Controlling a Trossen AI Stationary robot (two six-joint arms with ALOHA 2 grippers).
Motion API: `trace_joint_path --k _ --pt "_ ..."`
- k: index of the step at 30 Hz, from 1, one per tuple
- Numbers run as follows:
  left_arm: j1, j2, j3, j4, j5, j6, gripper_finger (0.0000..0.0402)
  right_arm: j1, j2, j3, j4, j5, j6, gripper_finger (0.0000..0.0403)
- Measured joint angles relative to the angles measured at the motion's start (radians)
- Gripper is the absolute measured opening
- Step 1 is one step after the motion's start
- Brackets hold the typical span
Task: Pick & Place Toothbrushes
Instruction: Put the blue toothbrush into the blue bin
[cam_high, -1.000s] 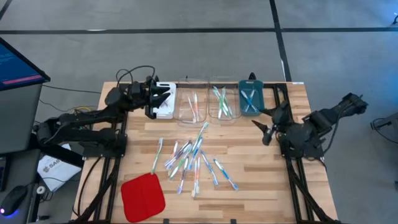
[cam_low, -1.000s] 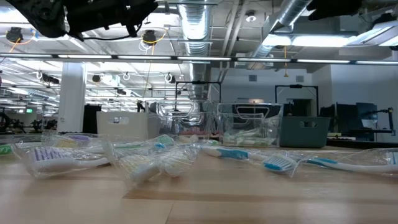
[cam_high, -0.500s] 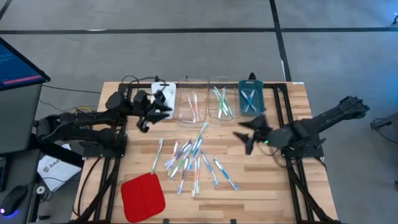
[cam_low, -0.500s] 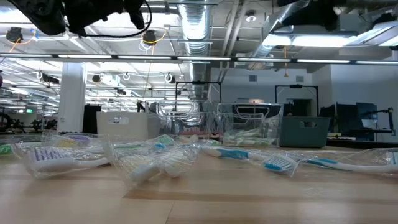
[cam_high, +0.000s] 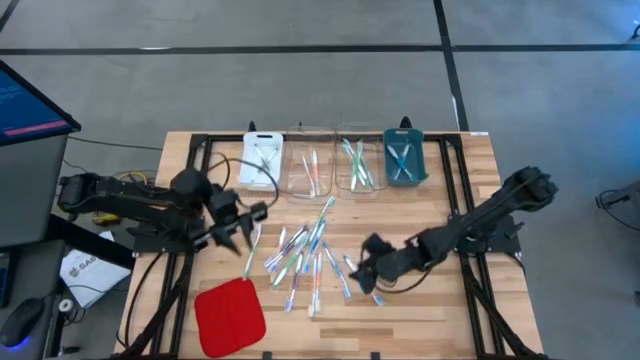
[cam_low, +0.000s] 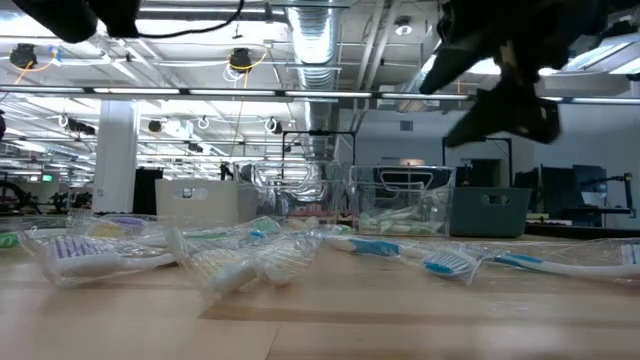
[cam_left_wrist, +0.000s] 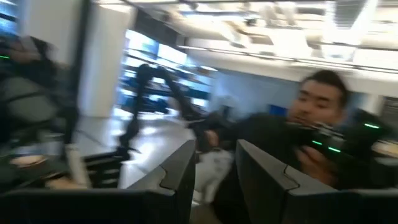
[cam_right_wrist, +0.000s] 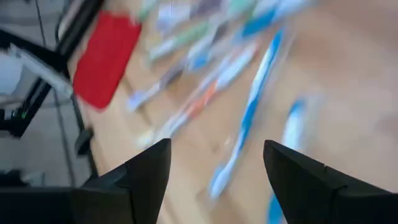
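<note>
Wooden tabletop (cam_high: 430, 215) carries everything. Right end effector (cam_high: 368, 270), fingers spread wide and empty, hovers at the right edge of the loose toothbrushes (cam_high: 305, 250), just beside a blue-accented toothbrush (cam_high: 362, 280) lying diagonally toward the front. Left end effector (cam_high: 240, 225), partly open and empty, flanks the pile's left; the right seems nearer.

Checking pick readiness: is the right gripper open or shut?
Open: the right gripper shows its two fingers set wide apart, empty, above blue toothbrushes.
</note>
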Motion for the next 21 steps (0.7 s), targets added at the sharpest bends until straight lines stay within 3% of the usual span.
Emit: trace_joint_path --k 4,10,12,16,21 --pt "-0.128 0.0 0.0 0.002 0.003 0.002 0.0108 0.041 0.117 0.116 -0.153 -0.056 0.09 0.0249" --pt "-0.245 0.0 0.0 0.013 -0.004 0.057 0.0108 0.092 0.273 0.44 -0.707 -0.068 0.217 0.0228" --pt "-0.252 0.0 0.006 0.013 -0.008 0.058 0.0108 0.101 0.338 0.549 -0.821 -0.068 0.209 0.0217" --pt "-0.254 0.0 0.022 0.015 -0.015 0.059 0.0108 0.085 0.444 0.687 -0.89 -0.096 0.14 0.0209" --pt "-0.254 0.0 0.025 0.015 -0.015 0.059 0.0108 0.038 0.504 0.724 -0.941 -0.122 0.085 0.0233"
